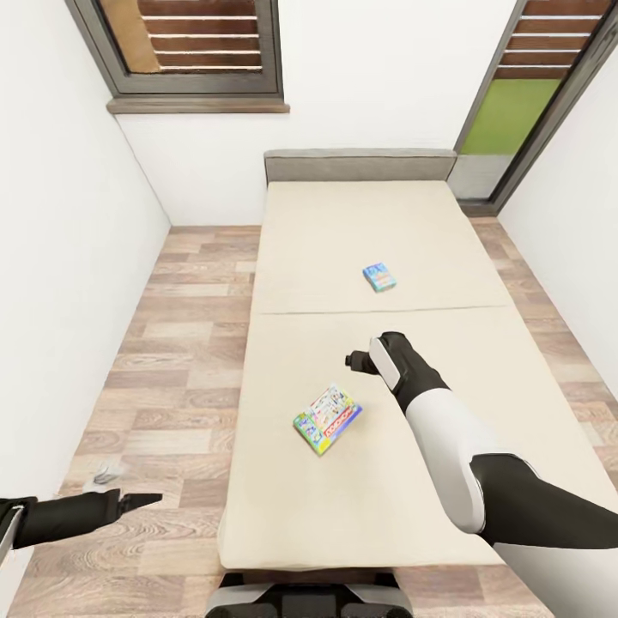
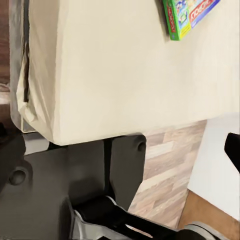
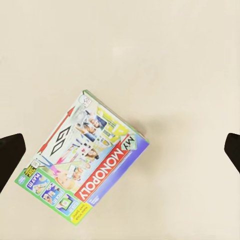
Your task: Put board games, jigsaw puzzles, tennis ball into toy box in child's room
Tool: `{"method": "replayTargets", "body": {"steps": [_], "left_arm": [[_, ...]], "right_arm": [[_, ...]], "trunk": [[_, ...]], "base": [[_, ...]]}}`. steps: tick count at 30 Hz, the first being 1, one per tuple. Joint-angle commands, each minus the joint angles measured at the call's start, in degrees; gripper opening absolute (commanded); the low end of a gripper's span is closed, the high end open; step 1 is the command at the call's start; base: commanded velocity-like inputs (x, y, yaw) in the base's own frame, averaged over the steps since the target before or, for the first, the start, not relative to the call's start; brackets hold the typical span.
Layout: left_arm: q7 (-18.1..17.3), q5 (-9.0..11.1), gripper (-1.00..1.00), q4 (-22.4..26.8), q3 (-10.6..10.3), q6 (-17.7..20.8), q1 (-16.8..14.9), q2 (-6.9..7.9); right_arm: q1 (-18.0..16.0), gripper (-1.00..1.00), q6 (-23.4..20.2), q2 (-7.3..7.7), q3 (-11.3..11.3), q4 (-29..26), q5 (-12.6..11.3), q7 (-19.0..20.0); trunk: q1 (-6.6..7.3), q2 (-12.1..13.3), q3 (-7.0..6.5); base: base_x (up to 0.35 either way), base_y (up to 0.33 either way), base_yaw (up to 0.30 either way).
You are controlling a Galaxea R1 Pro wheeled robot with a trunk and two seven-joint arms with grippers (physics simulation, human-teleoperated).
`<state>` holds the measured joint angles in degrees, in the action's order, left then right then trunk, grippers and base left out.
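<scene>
While the right gripper [image 3: 120, 145] is held above it with jaws spread, the nearer board game [image 1: 327, 418] lies flat at lower centre on the bed [image 1: 360, 223]; judged light, stiff, best pinched across its short edges.

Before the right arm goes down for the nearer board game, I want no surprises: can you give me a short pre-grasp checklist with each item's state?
1. Right tool open: ok, its tips sit wide apart at the edges of the right wrist view.
2. Nearer board game between the tips: ok, though off-centre and lying diagonally.
3. Game flat on the bed: ok.
4. Tool touching the game: not ok, above it.
5. Far board game out of the way: ok.
6. Left tool state: open.
</scene>
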<state>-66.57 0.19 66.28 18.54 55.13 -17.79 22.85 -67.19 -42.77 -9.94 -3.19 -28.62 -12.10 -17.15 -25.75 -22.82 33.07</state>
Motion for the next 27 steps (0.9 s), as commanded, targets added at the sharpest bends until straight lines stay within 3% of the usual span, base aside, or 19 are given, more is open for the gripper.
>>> {"method": "replayTargets", "body": {"steps": [1, 4, 9, 14, 27], "left_arm": [[-4.9, -0.1, 1.0, 0.0, 0.8, 0.4, 0.0, 0.99], [-14.4, -0.3, 1.0, -0.4, 2.5, -0.8, 0.2, 2.53], [-23.2, -0.5, 1.0, -0.8, 5.2, -4.3, 0.3, 3.68], [-23.4, -0.5, 1.0, -1.0, 6.3, -5.6, 0.4, 3.96], [-23.4, -0.5, 1.0, -1.0, 6.7, -6.1, 0.4, 4.05]], "right_arm": [[0.0, 1.0, -0.1, -0.05, -0.2, -0.1, -0.6, -0.5], [0.0, 1.0, -0.2, -0.05, -0.2, -0.4, -0.7, -0.4], [0.0, 1.0, -0.9, -0.05, -0.2, -1.4, -0.9, -0.4], [0.0, 1.0, -3.0, -0.05, -0.2, -3.9, -1.0, -0.1], [0.0, 1.0, -5.0, -0.05, -0.1, -7.1, -1.1, 1.3]], "trunk": [[-0.03, -0.1, 0.18], [-0.03, -0.1, 0.46], [-0.03, -0.1, 0.93], [-0.03, -0.1, 1.4], [-0.03, -0.1, 2.63]], "base": [[0.0, 0.0, 0.0], [0.0, 0.0, 0.0], [0.0, 0.0, 0.0], [0.0, 0.0, 0.0], [0.0, 0.0, 0.0]]}}
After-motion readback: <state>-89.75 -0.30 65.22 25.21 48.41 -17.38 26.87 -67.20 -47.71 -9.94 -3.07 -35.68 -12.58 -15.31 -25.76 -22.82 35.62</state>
